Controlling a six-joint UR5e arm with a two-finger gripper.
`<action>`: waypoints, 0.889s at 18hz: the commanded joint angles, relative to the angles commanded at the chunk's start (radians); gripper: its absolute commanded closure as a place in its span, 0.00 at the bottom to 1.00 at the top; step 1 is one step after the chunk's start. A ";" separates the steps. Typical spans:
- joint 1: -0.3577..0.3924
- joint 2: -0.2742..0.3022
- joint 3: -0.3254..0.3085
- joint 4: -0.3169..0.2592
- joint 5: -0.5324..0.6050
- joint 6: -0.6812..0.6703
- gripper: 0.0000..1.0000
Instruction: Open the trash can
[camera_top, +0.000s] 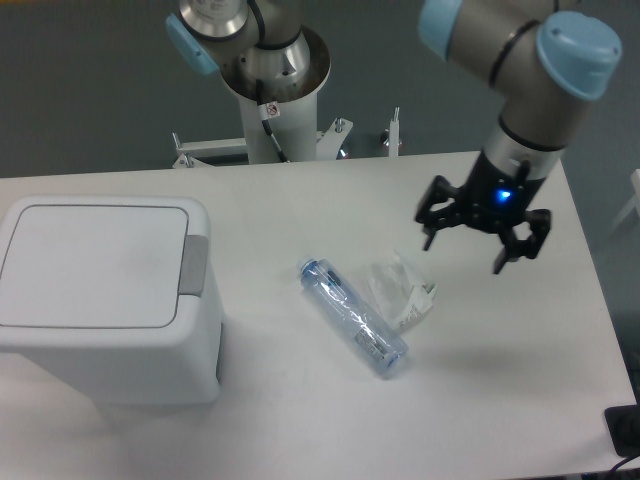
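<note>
Trash can (100, 300): set at the table's left edge, lid shut.
Push-button (194, 266): on the lid's right side, facing the arm.
Gripper (484, 242): spread wide, nothing held, well apart to the right above the table.
Between them: 1 bottle (352, 316).

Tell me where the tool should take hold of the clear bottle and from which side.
Grip the bottle across its middle, coming from above. It lies flat and diagonal on the table, so the fingers should close across its narrow width, clear of the crumpled wrapper beside it.
</note>
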 joint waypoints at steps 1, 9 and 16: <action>-0.014 0.000 0.008 0.000 -0.022 -0.023 0.00; -0.012 0.049 -0.011 -0.005 -0.135 -0.031 0.00; -0.012 0.049 -0.011 -0.005 -0.135 -0.031 0.00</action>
